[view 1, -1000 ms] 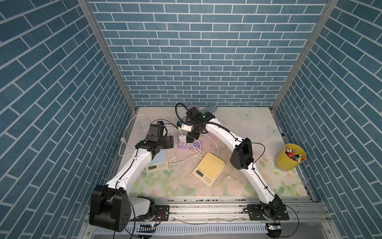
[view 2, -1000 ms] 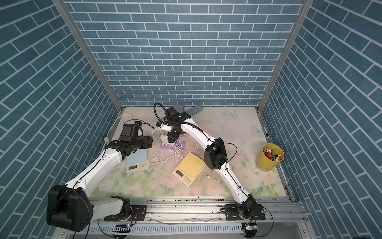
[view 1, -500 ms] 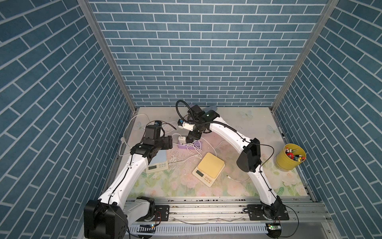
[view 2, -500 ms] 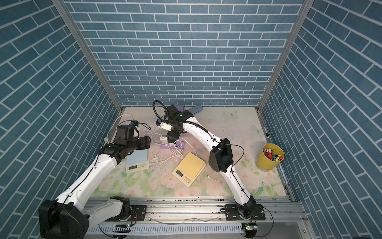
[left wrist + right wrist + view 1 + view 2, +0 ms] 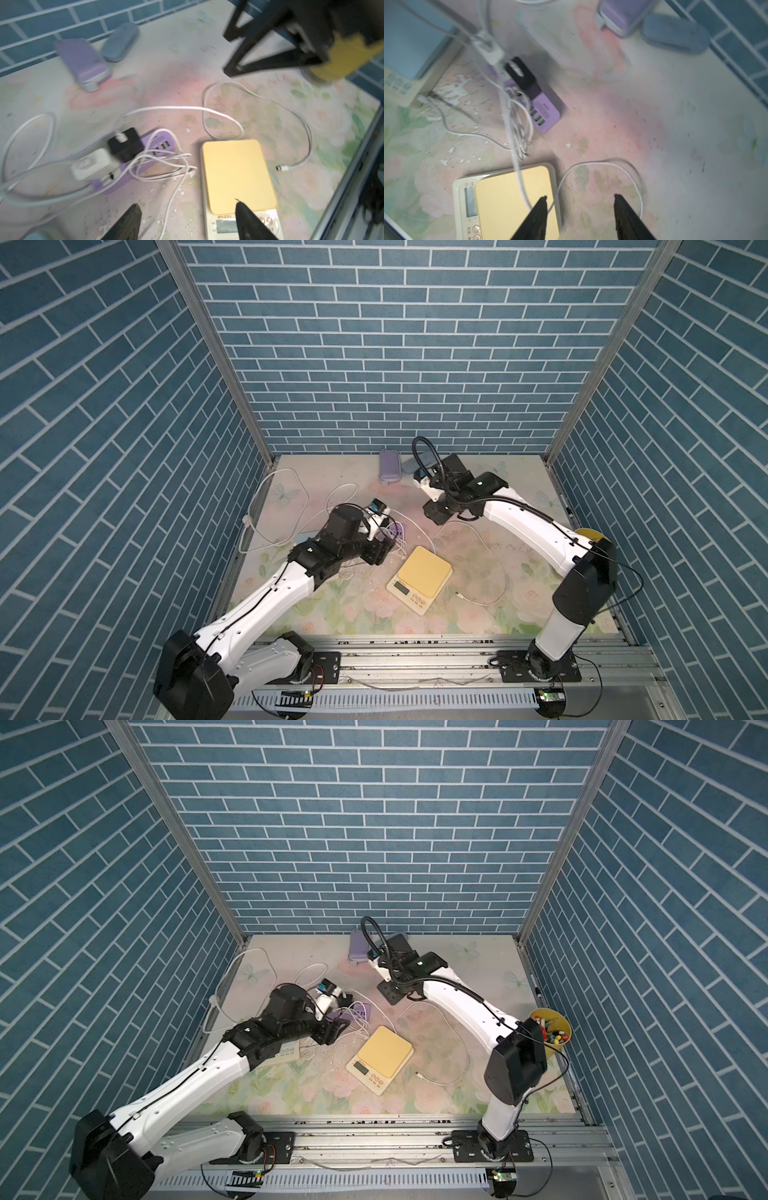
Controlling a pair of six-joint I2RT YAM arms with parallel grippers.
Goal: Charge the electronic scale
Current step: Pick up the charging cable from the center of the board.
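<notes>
A flat cream electronic scale with a pale yellow square top [image 5: 419, 578] lies slightly turned on the flower-printed tabletop [image 5: 478, 614]. Its small display and round buttons are at the end nearer my bases.

A thin white charging cable [image 5: 176, 107] loops over the table on the scale's right side. Its free metal-tipped plug [image 5: 281, 168] lies just beside the scale, not touching it. The cable's other end leads toward a tangle of white cords lying over a lilac plastic power strip with green sockets [image 5: 160, 141], just beyond the scale's far left corner. A black plug block [image 5: 124, 143] and a white plug block [image 5: 91, 164] sit on the strip.

My left pincer [image 5: 187, 205] hovers just left of the scale's far corner, between scale and strip. Its two black fingers are spread wide with nothing between them.

My right pincer [image 5: 579, 197] hangs beyond the scale's far side, above the cable loop. Its fingers are parted and grip nothing.

Left of the yellow scale, past the strip, a second cream scale with a light blue top [image 5: 411, 41] lies partly under my left arm. Well beyond the yellow scale, by the brick back wall, a lilac rectangular case [image 5: 389, 464] and a slate-blue oval case [image 5: 120, 42] lie side by side. A yellow cup of coloured pens [image 5: 550, 1031] stands well to the scale's right. Both wrist views are blurred.
</notes>
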